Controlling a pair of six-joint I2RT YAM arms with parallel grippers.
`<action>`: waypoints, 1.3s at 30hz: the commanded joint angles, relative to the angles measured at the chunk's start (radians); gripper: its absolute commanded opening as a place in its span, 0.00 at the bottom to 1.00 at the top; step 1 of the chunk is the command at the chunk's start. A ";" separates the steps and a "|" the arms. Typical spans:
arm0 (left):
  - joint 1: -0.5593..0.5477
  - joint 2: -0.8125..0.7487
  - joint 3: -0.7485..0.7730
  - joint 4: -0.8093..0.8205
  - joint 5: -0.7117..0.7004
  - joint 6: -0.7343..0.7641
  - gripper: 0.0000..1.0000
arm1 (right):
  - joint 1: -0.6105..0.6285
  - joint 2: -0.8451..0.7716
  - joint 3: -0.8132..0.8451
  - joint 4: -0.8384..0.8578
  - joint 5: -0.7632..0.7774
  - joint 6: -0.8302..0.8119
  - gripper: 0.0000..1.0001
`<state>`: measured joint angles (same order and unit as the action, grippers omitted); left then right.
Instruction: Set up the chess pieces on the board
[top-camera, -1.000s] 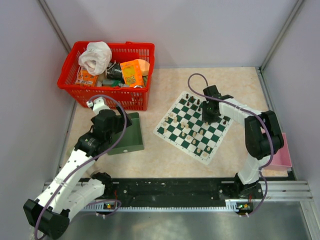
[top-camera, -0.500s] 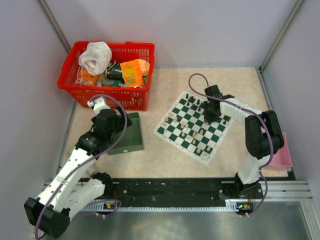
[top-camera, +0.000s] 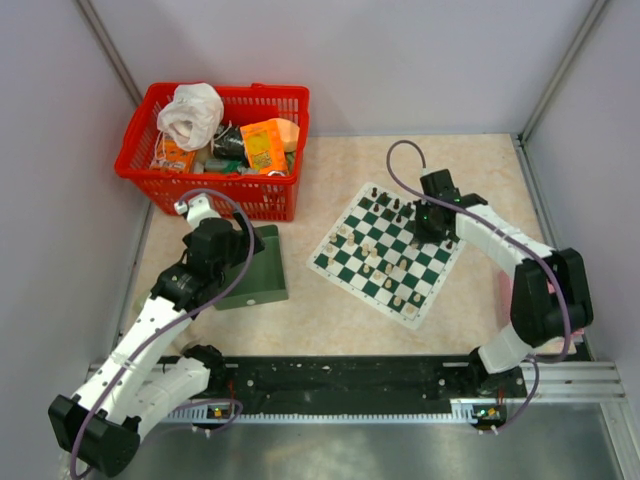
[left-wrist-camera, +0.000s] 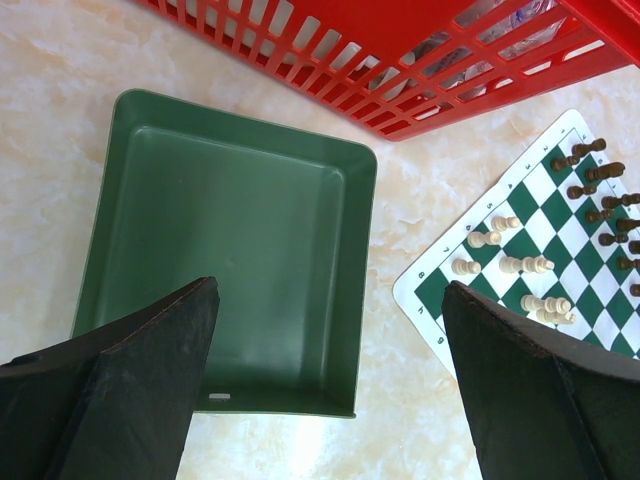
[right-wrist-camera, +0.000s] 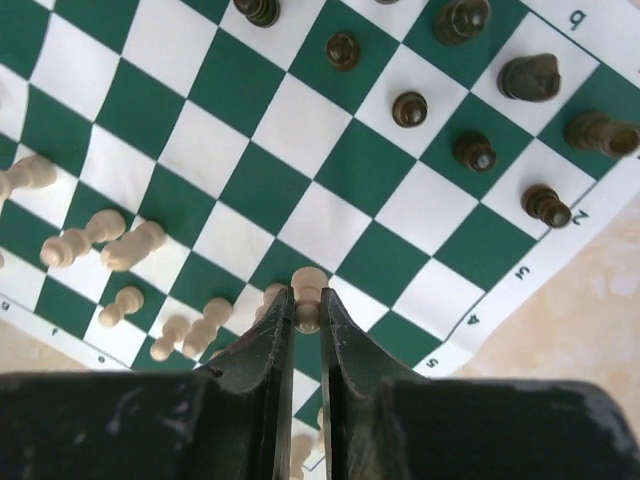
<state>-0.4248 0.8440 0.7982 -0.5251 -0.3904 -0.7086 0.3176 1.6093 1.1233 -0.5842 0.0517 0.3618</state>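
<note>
Right wrist view: the right gripper (right-wrist-camera: 308, 312) is narrowed onto a cream pawn (right-wrist-camera: 308, 287), one finger on each side of the stem, with the head showing above the tips.
Pawn height: cannot tell whether the base rests on the board (right-wrist-camera: 290, 120) or hangs just above it.
Pawn position: over a square near the board's border.
Board: lies rotated, between the counter's middle and its right edge.
Black pieces (right-wrist-camera: 472, 152): upright, in rows along the board side facing the counter's far right corner.
Cream pieces (right-wrist-camera: 100, 243): scattered over the squares, standing upright, not in rows.
Step in hand (judged): placing one cream pawn on its home square.
Next move (judged): take the pawn to the row opposite black, lower it upright on the square's centre, then part the fingers without knocking its neighbours.
Left gripper (left-wrist-camera: 328, 290): spread wide and holding nothing, above the tray (left-wrist-camera: 230, 240) near the counter's left edge.
</note>
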 joint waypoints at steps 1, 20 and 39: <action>0.008 -0.011 0.013 0.034 0.001 -0.003 0.99 | 0.020 -0.153 -0.062 -0.048 -0.020 0.022 0.08; 0.008 -0.014 -0.001 0.048 0.022 -0.011 0.99 | 0.233 -0.203 -0.241 -0.031 0.068 0.160 0.08; 0.009 -0.019 -0.011 0.046 0.021 -0.014 0.99 | 0.265 -0.154 -0.295 0.007 0.077 0.177 0.13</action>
<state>-0.4202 0.8440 0.7906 -0.5232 -0.3710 -0.7105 0.5690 1.4509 0.8356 -0.6075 0.1127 0.5259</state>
